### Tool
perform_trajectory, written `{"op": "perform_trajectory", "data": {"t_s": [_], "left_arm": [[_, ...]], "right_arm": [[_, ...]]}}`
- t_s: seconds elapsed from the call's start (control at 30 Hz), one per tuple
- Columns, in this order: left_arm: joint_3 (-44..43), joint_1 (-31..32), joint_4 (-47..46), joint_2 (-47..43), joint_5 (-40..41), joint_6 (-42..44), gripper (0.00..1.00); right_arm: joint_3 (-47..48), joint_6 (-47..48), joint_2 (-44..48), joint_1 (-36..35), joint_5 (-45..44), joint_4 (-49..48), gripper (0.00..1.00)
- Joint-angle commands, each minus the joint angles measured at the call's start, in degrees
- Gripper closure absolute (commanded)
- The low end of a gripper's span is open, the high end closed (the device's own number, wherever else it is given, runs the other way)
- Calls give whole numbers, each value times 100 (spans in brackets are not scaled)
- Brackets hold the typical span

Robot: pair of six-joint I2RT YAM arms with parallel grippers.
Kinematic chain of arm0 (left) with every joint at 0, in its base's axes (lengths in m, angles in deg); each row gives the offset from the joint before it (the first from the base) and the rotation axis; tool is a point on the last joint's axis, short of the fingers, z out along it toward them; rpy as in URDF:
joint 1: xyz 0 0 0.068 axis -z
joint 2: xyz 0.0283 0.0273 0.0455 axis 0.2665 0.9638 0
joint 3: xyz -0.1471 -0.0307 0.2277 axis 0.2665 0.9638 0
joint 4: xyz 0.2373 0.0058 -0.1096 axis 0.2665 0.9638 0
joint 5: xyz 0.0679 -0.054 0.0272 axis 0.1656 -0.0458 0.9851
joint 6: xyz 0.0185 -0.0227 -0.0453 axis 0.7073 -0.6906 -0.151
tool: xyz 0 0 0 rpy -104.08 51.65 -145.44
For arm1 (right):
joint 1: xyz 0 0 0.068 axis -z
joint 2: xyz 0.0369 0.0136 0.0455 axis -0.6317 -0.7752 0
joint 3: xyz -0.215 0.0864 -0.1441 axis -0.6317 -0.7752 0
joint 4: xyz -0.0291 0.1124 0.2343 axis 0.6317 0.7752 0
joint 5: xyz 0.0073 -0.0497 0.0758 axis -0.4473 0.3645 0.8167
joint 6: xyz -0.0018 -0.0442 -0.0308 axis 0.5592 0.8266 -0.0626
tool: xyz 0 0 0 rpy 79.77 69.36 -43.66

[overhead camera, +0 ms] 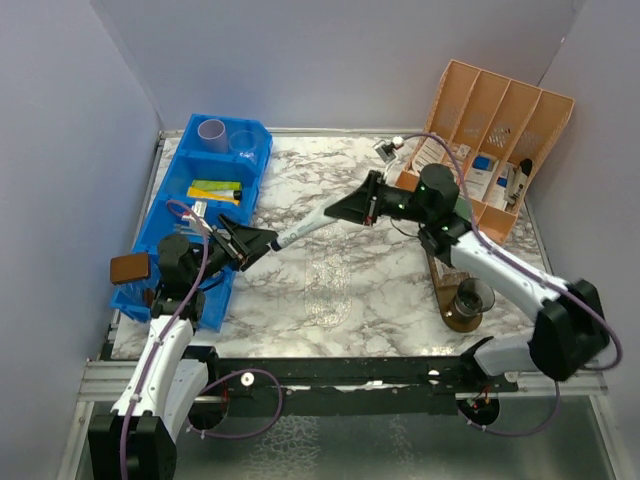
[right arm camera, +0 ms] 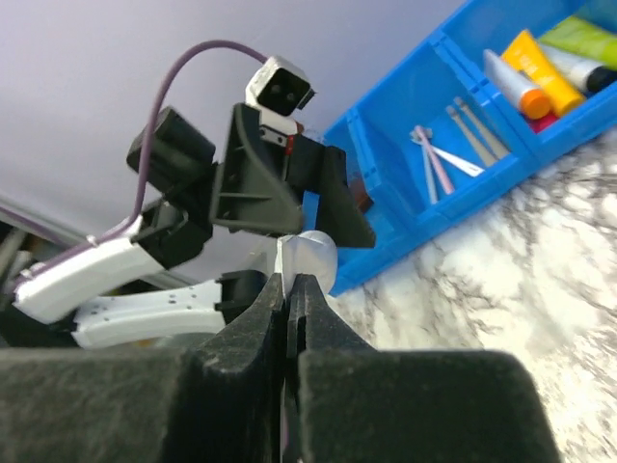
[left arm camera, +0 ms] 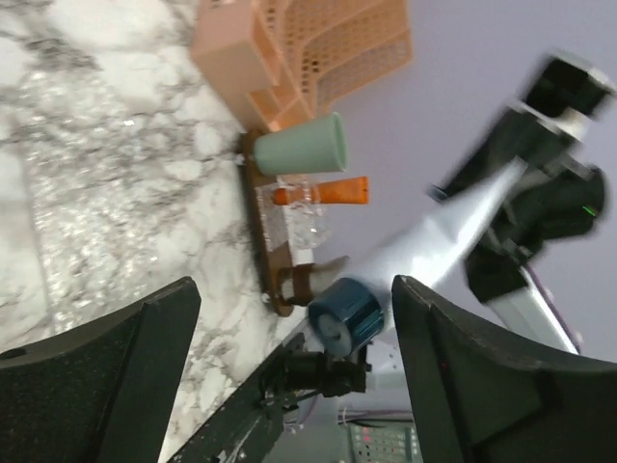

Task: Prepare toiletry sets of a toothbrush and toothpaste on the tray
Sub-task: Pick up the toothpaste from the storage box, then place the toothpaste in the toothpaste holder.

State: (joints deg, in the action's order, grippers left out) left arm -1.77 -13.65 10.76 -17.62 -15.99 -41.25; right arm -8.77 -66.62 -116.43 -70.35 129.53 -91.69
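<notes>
Above the marbled white tabletop (overhead camera: 330,290) we saw the right gripper (overhead camera: 335,212) pinched shut on 1 white blue-capped plastic tube (overhead camera: 300,232), with the left gripper (overhead camera: 262,243) jaws standing wide either side of its cap.

Left arm (overhead camera: 160,355): white shell links, black joint housings, black base block (overhead camera: 120,445). Thin purple cable (right arm camera: 214,44) loops over wrist.
Left wrist housing (right arm camera: 255,183): black, triangular, ribbed. Small white camera box (right arm camera: 280,89) on top, two dark lenses.
Right arm (overhead camera: 500,265): same white-and-black build. Bulky black elbow joint (overhead camera: 562,340). Own purple cable (overhead camera: 445,141) arcs from wrist. Green light (left arm camera: 585,207) glows on black wrist body.
Left jaws: black, matte, broad blunt slabs.
Right jaws: black, grainy, flat inner faces.
</notes>
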Motion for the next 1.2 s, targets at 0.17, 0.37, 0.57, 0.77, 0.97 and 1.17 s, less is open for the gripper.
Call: {"op": "perform_trajectory", "data": {"t_s": [0.17, 0.37, 0.57, 0.77, 0.97, 1.17], "left_arm": [[-1232, -5, 2770, 606, 1515, 3295, 5], [-2026, 1, 2597, 1446, 1767, 3643, 5], [-2967, 77, 2085, 2332, 1623, 3415, 7], [-4177, 361, 1964, 3004, 1719, 3462, 8], [-4927, 461, 2043, 3528, 1720, 3933, 8], [-4591, 459, 2016, 3431, 1851, 4387, 8]], "right_arm": [[-109, 2006, 2549, -46, -4069, 5726, 99], [618, 1587, 2969, -46, -6509, 8062, 99], [1147, 1403, 3120, -43, -7951, 8877, 99], [1351, 1782, 3618, -40, -8382, 9085, 99], [1692, 1466, 3481, -45, -9074, 9826, 99], [1740, 971, 3250, -46, -9366, 10261, 99]]}}
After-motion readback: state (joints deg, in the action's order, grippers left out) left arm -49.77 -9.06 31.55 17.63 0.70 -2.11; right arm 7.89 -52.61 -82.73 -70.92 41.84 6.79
